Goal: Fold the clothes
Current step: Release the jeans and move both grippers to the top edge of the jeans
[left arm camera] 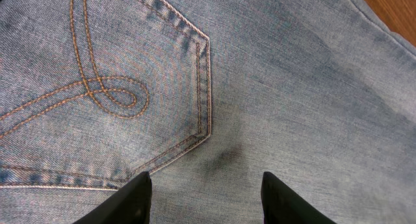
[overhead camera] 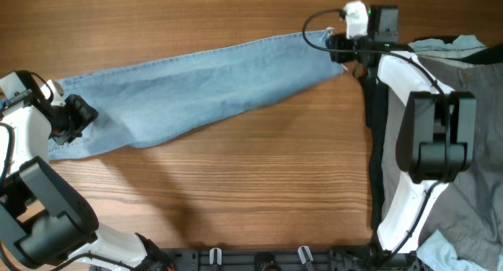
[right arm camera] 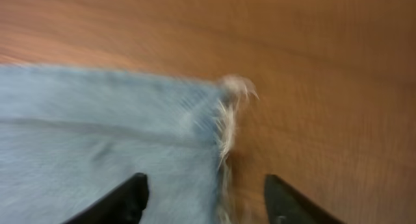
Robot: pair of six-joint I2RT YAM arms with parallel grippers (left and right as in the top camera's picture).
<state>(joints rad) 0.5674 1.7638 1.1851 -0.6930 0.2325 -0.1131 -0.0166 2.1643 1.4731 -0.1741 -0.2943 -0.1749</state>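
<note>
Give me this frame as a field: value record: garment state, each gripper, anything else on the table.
garment: jeans, stretched out long on the table, waist end left, hem end right, folded in half lengthwise
left gripper: open, over the denim just past the back pocket
right gripper: open, at the frayed hem
other: grey cloth heaped at the right edge, behind the right arm
</note>
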